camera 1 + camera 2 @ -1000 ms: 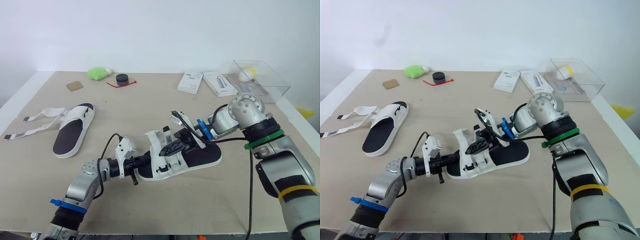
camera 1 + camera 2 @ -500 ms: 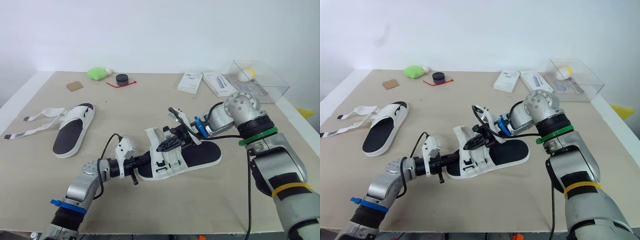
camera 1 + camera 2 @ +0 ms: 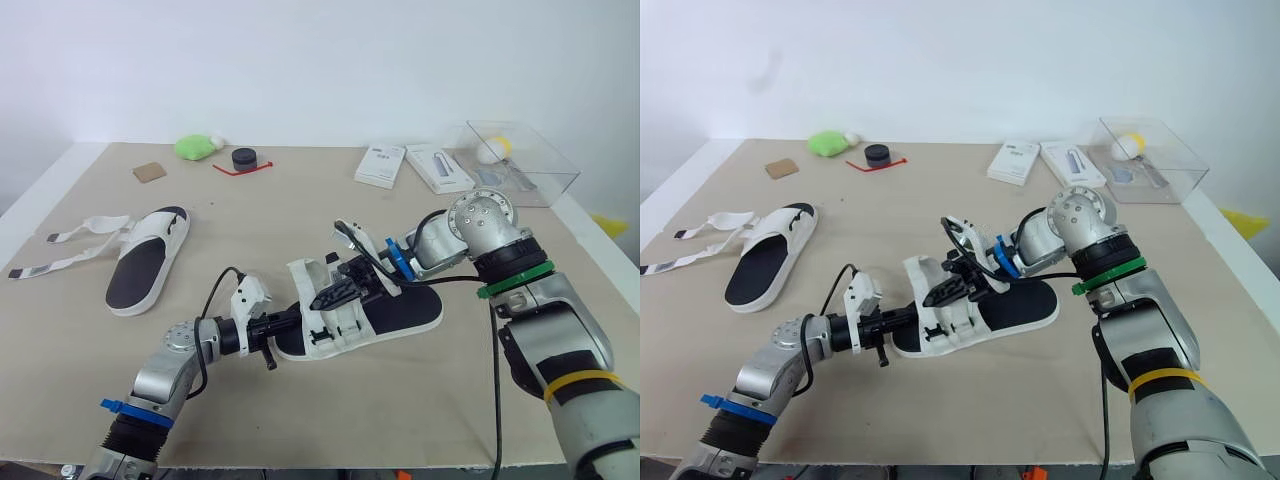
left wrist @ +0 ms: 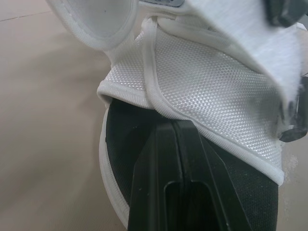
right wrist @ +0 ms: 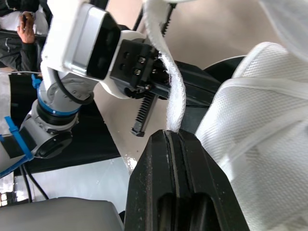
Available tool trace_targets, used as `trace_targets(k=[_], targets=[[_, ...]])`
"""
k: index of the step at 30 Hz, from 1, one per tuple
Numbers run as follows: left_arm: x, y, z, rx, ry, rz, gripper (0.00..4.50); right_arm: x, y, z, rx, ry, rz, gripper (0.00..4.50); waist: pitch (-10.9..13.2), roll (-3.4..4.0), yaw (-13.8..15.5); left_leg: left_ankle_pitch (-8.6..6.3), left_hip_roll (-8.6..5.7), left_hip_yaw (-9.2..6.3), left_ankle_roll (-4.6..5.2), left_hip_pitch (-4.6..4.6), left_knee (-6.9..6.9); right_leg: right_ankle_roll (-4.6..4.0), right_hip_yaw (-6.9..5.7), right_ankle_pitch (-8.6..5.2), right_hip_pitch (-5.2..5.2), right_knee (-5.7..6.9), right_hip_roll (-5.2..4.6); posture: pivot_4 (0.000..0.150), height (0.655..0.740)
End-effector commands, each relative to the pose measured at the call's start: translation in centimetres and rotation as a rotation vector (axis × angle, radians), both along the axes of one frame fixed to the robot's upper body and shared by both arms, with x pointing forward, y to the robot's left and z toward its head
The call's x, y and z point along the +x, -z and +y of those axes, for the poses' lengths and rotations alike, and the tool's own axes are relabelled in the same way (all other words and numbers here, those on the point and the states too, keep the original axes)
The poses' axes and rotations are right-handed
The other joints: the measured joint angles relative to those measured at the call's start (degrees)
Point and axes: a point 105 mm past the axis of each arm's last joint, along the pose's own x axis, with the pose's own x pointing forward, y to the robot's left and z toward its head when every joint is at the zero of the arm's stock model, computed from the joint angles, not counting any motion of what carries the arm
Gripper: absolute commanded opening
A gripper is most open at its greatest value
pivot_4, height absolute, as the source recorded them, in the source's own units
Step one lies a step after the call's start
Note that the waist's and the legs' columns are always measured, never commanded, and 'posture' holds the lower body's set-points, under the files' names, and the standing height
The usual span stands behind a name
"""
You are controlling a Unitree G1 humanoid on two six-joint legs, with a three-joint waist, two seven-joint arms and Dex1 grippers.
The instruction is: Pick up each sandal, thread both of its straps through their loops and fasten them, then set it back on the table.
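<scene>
Sandal (image 3: 385, 312) sits near the middle of the table (image 3: 300, 200) in the head views, its toe end pressed down by the left gripper (image 3: 290, 325) and the right gripper (image 3: 335, 294) over its upper. The left wrist view has black fingers (image 4: 156, 178) pressed together on the footbed. The right wrist view finds the jaws pinching a strap (image 5: 173, 91), which likely wants a straight, steady pull toward its loop against a firm left hold.

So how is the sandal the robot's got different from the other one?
The middle sandal has its strap pinched in the right claw; the side sandal lies untouched. The middle sandal's straps arch over it; the side sandal's trail flat across the table. Both are white with black insides.
</scene>
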Motion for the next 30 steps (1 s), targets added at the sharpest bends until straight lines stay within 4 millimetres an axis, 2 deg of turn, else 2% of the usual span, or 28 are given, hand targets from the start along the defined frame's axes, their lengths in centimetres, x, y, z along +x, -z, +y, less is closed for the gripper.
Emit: trace_targets(k=[1,19,30], targets=[[-0.8,3.4,0.3,0.075,-0.02,0.121,0.0,-0.2,-1.0,0.1,0.024,-0.014,-0.024,0.03,0.0,0.0,0.0,0.0,0.0,0.0,0.0,0.0,0.0,0.0,0.0,0.0,0.0,0.0,0.0,0.15,0.74],[-1.0,3.6,0.4,0.078,-0.021,0.126,0.0,-0.8,1.4,-1.1,-0.105,-0.028,-0.14,0.03,-0.21,-0.12,0.02,0.0,0.0,-0.01,-0.01,0.0,0.0,0.01,0.0,-0.01,0.02,0.0,0.0,0.15,0.74],[-0.9,3.5,0.5,0.081,-0.019,0.125,0.0,-1.7,1.0,-0.7,-0.086,-0.089,-0.246,0.03,-0.21,-0.11,0.04,-0.01,-0.01,-0.03,-0.01,0.0,0.0,0.01,-0.01,-0.01,0.03,0.0,0.0,0.15,0.74]])
